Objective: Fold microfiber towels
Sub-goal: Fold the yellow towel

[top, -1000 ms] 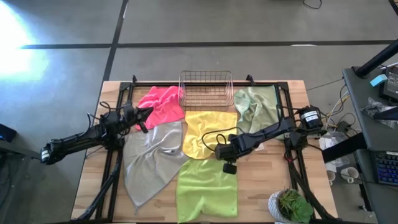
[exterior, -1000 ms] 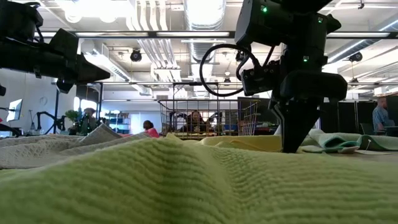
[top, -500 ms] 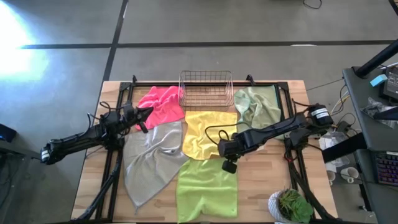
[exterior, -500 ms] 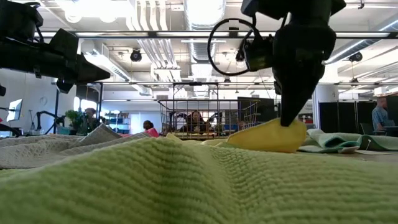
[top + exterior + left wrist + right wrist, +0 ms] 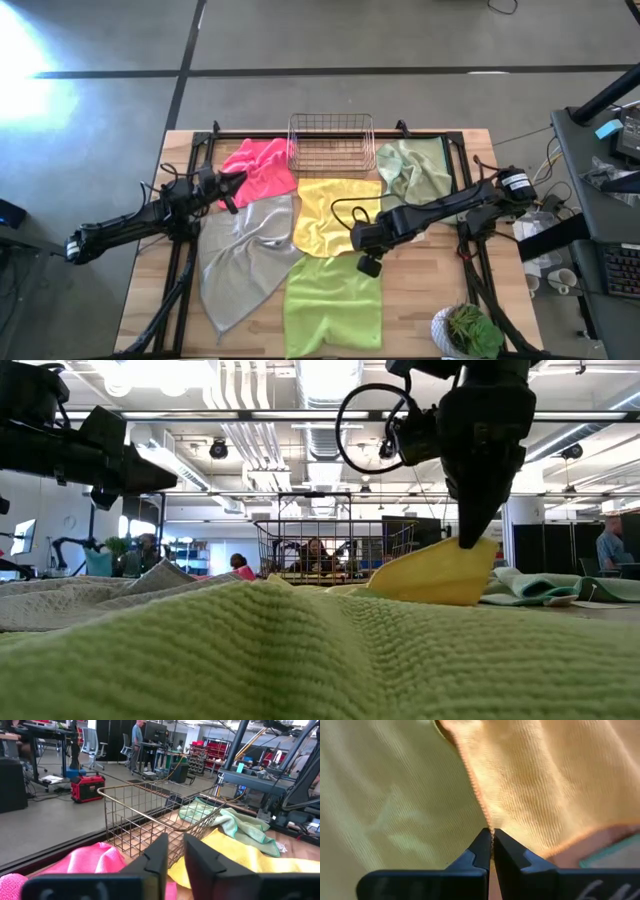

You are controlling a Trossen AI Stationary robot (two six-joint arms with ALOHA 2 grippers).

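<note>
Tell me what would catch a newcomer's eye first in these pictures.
Probably the fan of bright towels across the table: hot pink towel, grey towel, yellow towel, lime green towel. Next, the right gripper at mid-table pinching the yellow towel's edge and lifting it, with the copper wire basket behind.

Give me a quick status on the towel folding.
Right gripper shut on yellow towel corner, lifted off table. Left gripper waits above pink towel. Nothing in the way.

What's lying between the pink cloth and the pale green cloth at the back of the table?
The copper wire basket sits between the pink towel and the pale sage towel; just in front of it lies the yellow towel. The high view shows this.
</note>
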